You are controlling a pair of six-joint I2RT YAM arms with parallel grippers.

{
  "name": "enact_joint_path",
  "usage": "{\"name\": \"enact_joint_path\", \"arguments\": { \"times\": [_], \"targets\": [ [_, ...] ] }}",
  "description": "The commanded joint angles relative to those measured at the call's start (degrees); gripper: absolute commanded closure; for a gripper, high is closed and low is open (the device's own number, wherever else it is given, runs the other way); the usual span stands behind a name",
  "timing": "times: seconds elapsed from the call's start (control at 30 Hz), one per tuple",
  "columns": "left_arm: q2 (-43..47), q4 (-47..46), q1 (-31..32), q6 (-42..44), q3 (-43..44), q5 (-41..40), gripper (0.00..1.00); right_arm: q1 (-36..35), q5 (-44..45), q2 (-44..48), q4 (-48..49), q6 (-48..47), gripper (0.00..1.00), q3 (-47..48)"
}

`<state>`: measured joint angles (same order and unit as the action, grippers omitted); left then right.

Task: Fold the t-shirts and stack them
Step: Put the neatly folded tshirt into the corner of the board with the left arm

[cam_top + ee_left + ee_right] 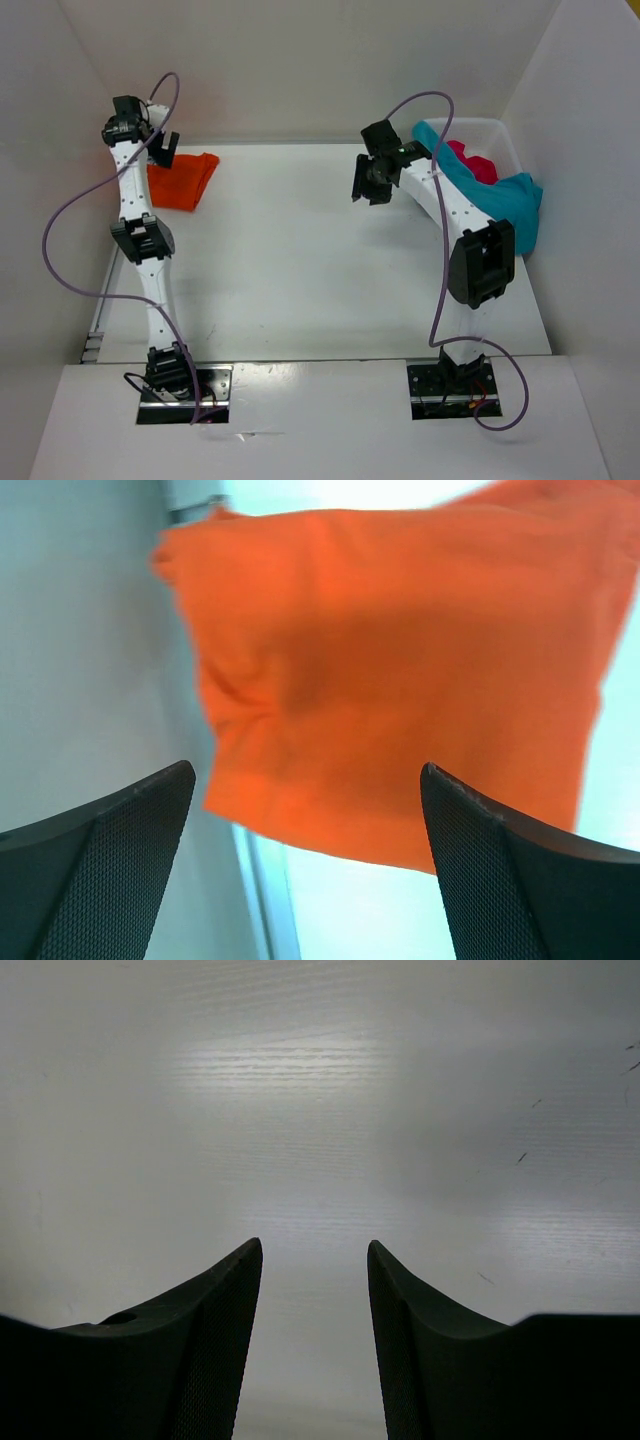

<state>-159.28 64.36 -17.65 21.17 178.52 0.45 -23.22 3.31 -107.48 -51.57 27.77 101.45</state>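
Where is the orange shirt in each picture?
Top external: the orange t-shirt lies at the far left of the white table, beside the left tool.
Left wrist: the orange t-shirt fills the upper middle, beyond the open left tool.
Right wrist: not in it; the right tool hangs over the white table.
Shared landmark: the white table, which also shows in the left wrist view.

my top camera looks down from above and behind the arm bases (pixel 185 385), far enough off to hold the whole table (pixel 300 270), facing the back wall (pixel 300 70). my left wrist camera hangs close over the orange shirt (pixel 400 680), which the top view also shows, at far left. my right wrist camera faces plain tabletop, close up.
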Motion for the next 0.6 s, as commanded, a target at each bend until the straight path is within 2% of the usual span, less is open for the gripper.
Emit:
{"name": "enact_joint_path", "arguments": {
  "times": [0.0, 0.1, 0.3, 0.53, 0.57],
  "targets": [
    [-1.9, 2.09, 1.21, 4.05, 0.96, 2.02, 0.0, -0.07, -1.46, 3.59, 2.35, 0.88, 0.48, -0.73],
    [-4.28, 1.21, 2.0, 4.58, 0.96, -0.62, 0.01, -0.07, -1.47, 3.59, 2.35, 0.88, 0.48, -0.11],
    [-8.23, 2.87, 2.0, 4.58, 0.96, -1.68, 0.15, -0.07, -1.47, 2.46, 1.83, 0.88, 0.48, 1.03],
    [-10.35, -1.33, 2.62, 2.22, 0.96, 1.48, 0.15, -0.07, -1.47, -0.01, -0.72, 0.36, 0.48, 4.55],
    [-10.96, -2.73, 2.62, 1.51, 0.96, 2.36, 0.11, -0.07, -1.47, -0.53, -0.72, 0.36, 0.48, 5.33]
  ]
}}
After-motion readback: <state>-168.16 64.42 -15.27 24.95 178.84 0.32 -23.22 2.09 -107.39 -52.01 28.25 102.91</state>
